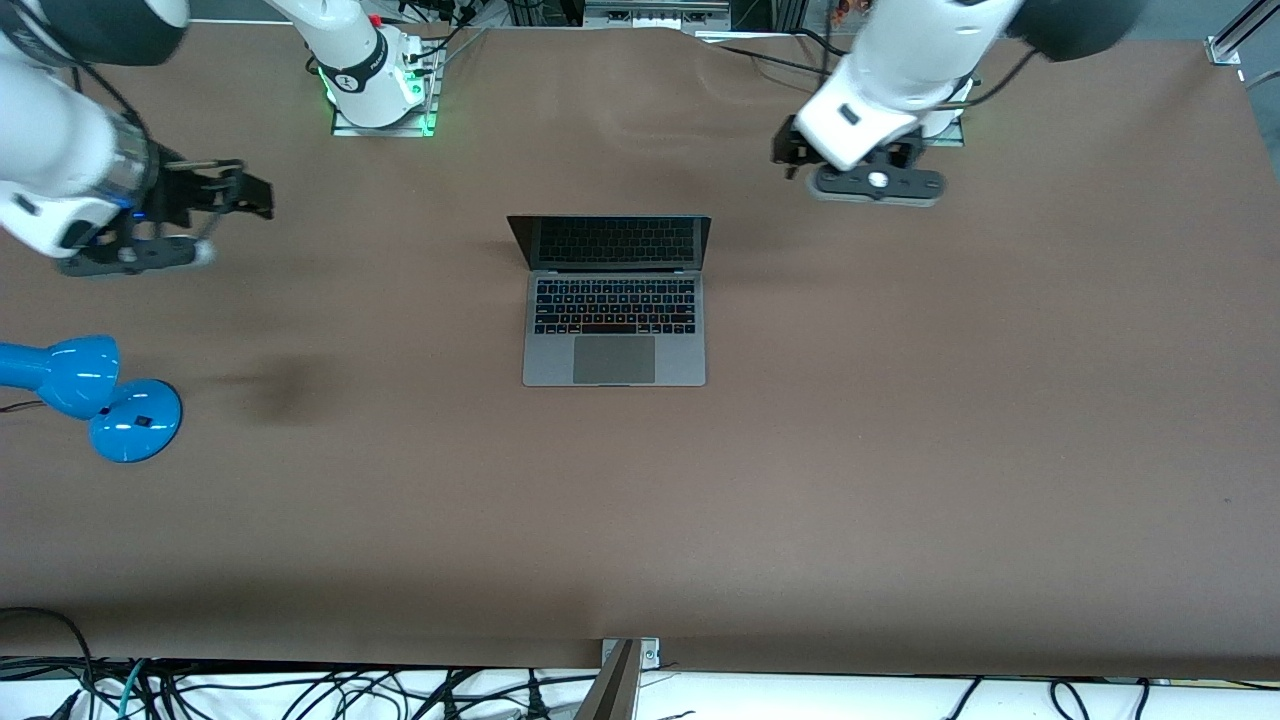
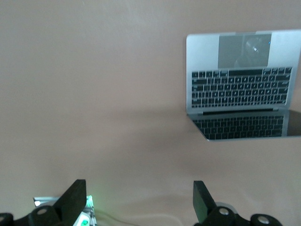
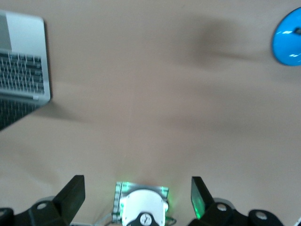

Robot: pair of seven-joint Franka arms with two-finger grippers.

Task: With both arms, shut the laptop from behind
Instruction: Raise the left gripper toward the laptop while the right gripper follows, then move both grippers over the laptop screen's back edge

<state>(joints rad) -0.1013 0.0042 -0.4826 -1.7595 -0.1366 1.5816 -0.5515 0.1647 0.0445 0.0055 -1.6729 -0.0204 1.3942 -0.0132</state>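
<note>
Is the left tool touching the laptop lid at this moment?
Apart. The front view shows the left tool up over bare table toward the left arm's end, with brown table between it and the open laptop.

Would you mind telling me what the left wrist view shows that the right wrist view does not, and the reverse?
Only the left wrist view shows the laptop's full trackpad and full keyboard, with the open left gripper over bare table.

Only the right wrist view shows the blue desk lamp's base and the right arm's green-lit base between the fingers of the open right gripper.

Both show the brown table and at least one edge of the open laptop.
</note>
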